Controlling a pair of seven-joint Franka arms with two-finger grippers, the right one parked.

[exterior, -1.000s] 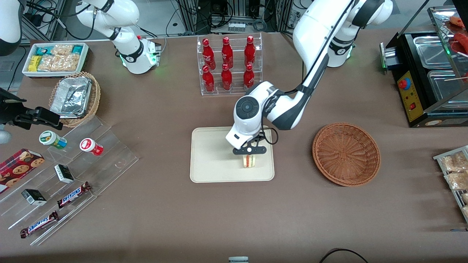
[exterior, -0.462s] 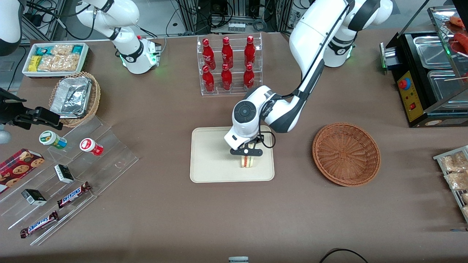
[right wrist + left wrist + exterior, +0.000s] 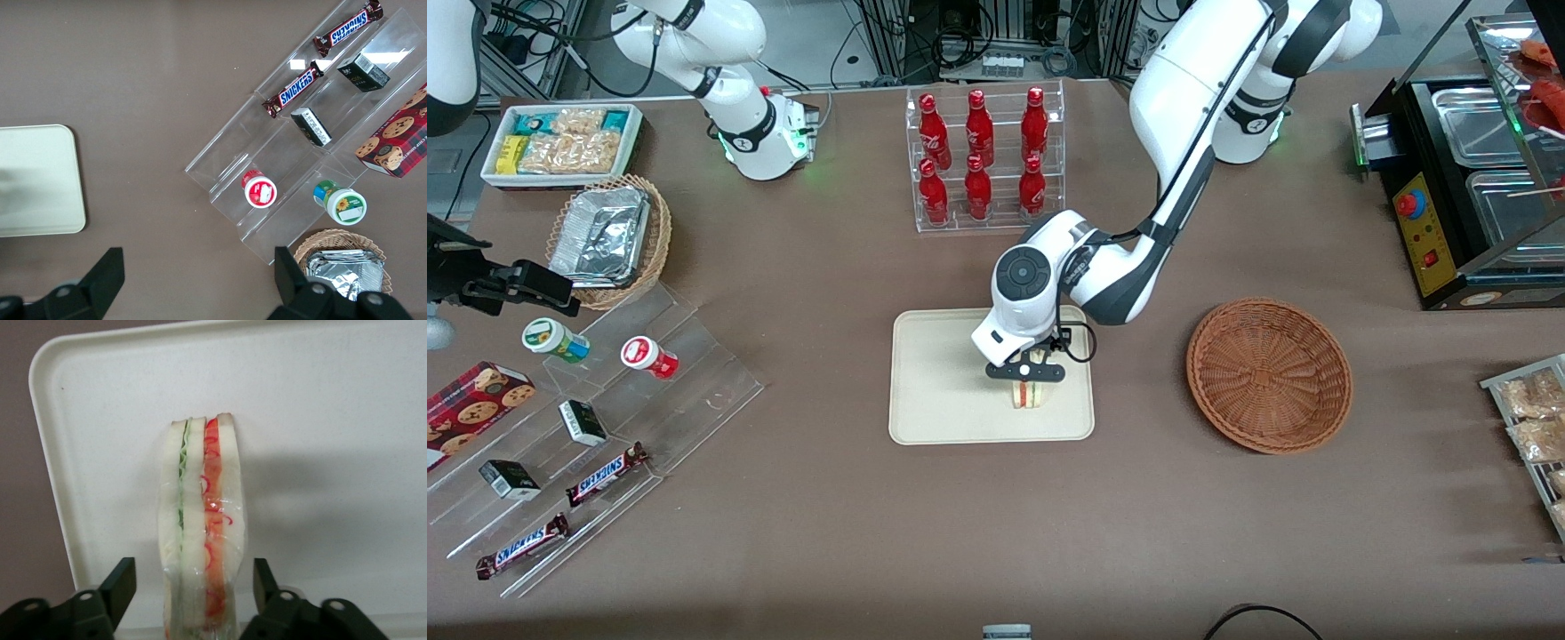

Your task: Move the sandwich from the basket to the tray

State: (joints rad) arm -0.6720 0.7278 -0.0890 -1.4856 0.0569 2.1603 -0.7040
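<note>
The sandwich [image 3: 1030, 396] [image 3: 200, 520], a clear-wrapped wedge with red and green filling, stands on edge on the cream tray [image 3: 934, 382] [image 3: 333, 420], near the tray's end toward the working arm. My left gripper [image 3: 1028, 382] [image 3: 192, 577] is straight above it and open. One black finger [image 3: 120, 580] is on each side of the sandwich, with a small gap to the wrapper on both sides. The reddish-brown wicker basket [image 3: 1269, 374] sits empty on the table beside the tray, toward the working arm's end.
A clear rack of red bottles [image 3: 983, 160] stands farther from the front camera than the tray. Toward the parked arm's end are a stepped acrylic display [image 3: 605, 418] with snacks, a light wicker basket [image 3: 609, 238] with foil containers and a white bin [image 3: 560, 142]. A black food warmer [image 3: 1476, 178] sits at the working arm's end.
The gripper and wrist have moved a little lower over the tray. The sandwich has stayed at about the same spot on the tray.
</note>
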